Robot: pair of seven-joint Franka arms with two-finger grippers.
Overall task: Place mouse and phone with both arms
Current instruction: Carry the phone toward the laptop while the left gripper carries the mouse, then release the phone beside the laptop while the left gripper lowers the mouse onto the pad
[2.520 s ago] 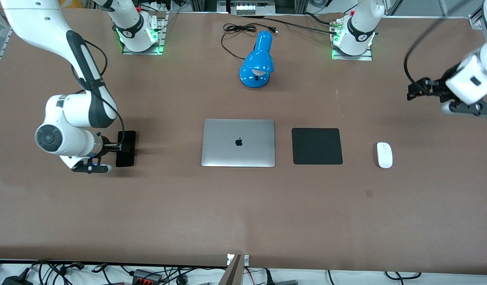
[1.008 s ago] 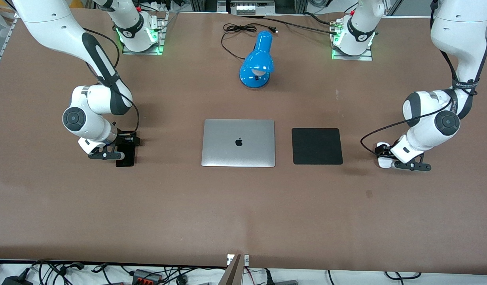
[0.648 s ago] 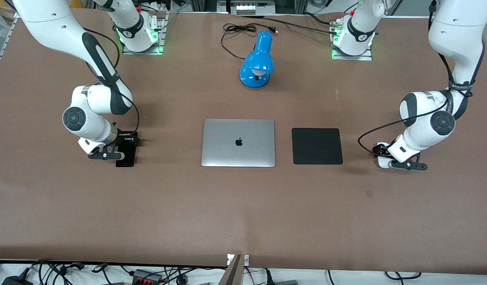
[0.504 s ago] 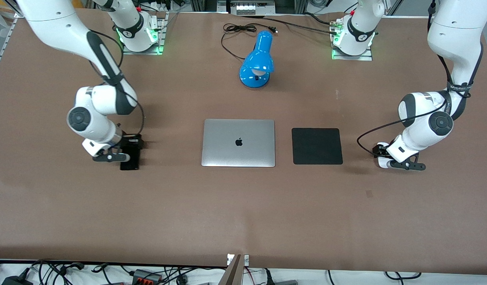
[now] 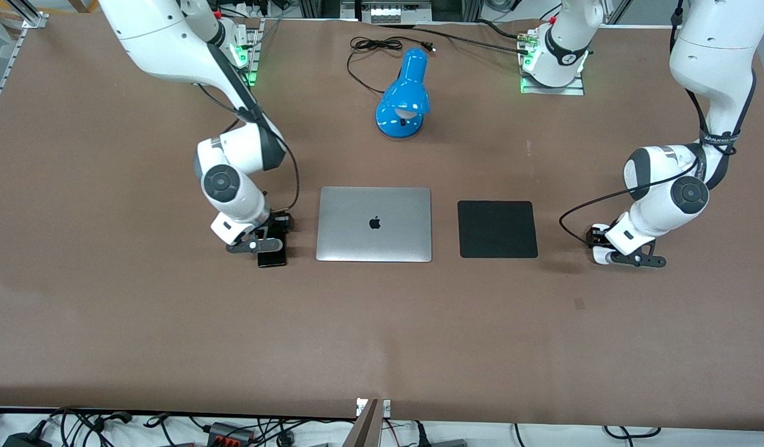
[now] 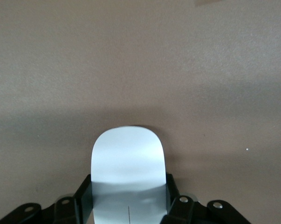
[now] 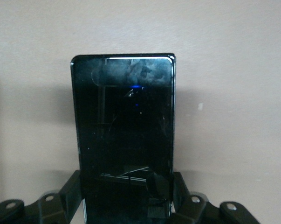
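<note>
The black phone (image 5: 272,259) is in my right gripper (image 5: 272,241), shut on its long sides, just above the table beside the laptop, on the right arm's side. In the right wrist view the phone (image 7: 124,116) sticks out past the gripper (image 7: 126,200). The white mouse (image 5: 599,256) lies on the table toward the left arm's end, mostly hidden under my left gripper (image 5: 600,245). In the left wrist view the fingers (image 6: 84,196) press both sides of the mouse (image 6: 127,158), which shows its thin grey line.
A closed silver laptop (image 5: 374,223) lies mid-table with a square black mat (image 5: 497,228) beside it, between laptop and mouse. A blue desk lamp (image 5: 404,93) and its black cord (image 5: 372,46) lie farther from the front camera, between the arm bases.
My right arm has carried the phone from the right arm's end of the table to just beside the laptop. My left gripper has come down onto the mouse, moving toward the mat.
</note>
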